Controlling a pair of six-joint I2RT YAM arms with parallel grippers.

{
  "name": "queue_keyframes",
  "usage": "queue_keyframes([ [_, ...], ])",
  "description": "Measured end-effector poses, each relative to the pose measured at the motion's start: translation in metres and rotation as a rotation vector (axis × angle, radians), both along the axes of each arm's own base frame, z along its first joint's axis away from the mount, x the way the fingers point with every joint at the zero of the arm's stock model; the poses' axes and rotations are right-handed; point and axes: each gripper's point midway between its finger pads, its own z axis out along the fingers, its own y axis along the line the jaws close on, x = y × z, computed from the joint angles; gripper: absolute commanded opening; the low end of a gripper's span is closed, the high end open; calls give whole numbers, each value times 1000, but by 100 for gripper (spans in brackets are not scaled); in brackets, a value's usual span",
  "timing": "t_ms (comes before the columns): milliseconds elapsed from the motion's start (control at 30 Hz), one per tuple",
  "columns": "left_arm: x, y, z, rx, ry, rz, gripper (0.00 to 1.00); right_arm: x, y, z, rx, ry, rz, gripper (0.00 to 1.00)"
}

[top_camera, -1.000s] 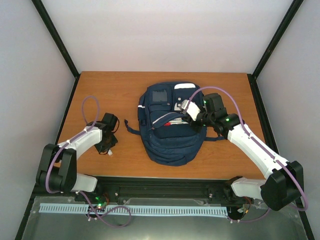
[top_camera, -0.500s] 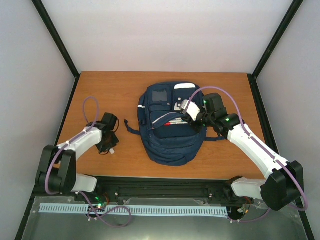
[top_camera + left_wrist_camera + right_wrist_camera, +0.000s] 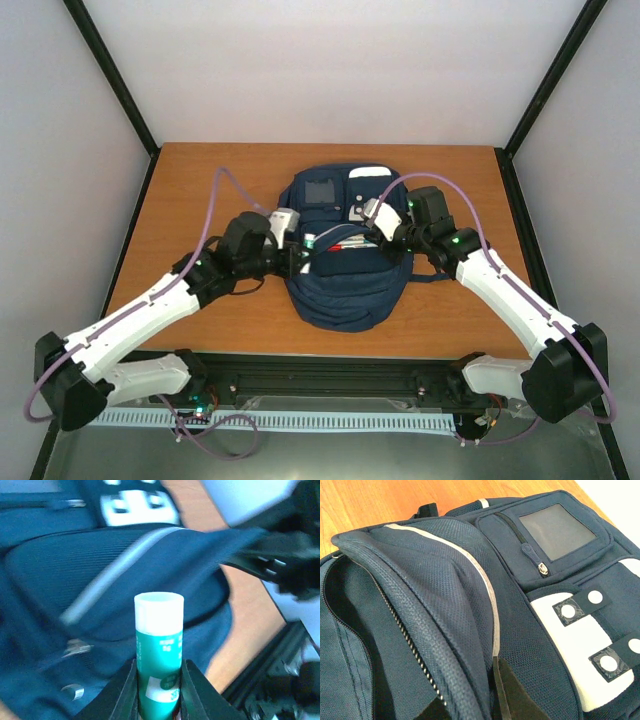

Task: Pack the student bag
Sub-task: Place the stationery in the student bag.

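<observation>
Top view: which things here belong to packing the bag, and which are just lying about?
Job: student bag, flap pinched by right gripper; glue stick in left gripper.
Just there: wooden table; black rail by the arm bases.

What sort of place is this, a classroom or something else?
Probably a robot test booth, not a classroom: plain white walls in a black frame, a wooden table, and two robot arms fixed at its edge, working on a backpack.
</observation>
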Motion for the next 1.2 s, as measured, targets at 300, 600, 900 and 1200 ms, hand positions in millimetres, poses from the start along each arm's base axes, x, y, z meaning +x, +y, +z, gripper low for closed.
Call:
queue_keyframes([
  [300,-43,-100,-10,247,-203,-435,6,1,0,1,10,5,-11,3],
  [600,-16,-135,-48,791,-547,-537,3,2,-2,1,15,10,-20,3],
  [900,13,-144,-54,1084,-753,-512,34,6,-5,2,21,4,-34,4],
  [1200,17,-141,-49,1122,-778,-499,43,8,-4,5,28,-5,-35,4],
])
